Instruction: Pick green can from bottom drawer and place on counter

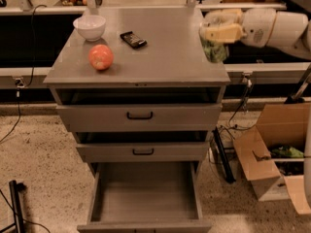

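Observation:
My gripper (217, 33) reaches in from the right and is shut on the green can (214, 50), which hangs below the pale fingers (222, 33). The can is held at the right edge of the counter (165, 57), partly over it and just above its surface. The bottom drawer (145, 198) is pulled open and its inside shows no objects. The two shallower drawers above it are slightly ajar.
On the counter are a white bowl (90, 27) at the back left, a red apple (101, 57) in front of it, and a small dark flat object (133, 39) near the middle. An open cardboard box (274, 154) stands on the floor at the right. Cables run along the floor.

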You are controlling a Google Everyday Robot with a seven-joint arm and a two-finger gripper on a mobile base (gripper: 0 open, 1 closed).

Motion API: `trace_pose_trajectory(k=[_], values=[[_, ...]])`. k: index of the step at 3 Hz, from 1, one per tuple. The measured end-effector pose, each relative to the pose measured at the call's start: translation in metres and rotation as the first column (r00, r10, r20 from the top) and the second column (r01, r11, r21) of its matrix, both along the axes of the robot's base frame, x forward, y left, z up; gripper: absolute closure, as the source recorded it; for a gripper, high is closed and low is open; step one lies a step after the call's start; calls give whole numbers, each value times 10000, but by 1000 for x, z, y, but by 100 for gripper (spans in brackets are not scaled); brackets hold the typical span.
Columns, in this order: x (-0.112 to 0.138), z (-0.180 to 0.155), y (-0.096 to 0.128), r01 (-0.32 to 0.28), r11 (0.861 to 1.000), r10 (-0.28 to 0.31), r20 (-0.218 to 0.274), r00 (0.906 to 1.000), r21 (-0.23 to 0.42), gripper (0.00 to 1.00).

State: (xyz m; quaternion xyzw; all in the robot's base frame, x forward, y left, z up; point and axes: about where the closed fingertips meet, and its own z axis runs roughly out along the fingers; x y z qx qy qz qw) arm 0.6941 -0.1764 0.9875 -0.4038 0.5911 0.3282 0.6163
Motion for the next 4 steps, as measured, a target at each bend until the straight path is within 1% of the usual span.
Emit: trace_pose_trajectory(k=[1, 2, 3, 4], values=[[27, 26, 9, -16, 9990, -1, 388, 9992, 441, 100], [55, 25, 15, 219, 9937, -246, 234, 9994, 1103, 100], [73, 14, 17, 487, 9841, -462, -186, 9988, 1707, 100], [83, -5, 18, 660, 9695, -514, -678, 9964, 2361, 100]])
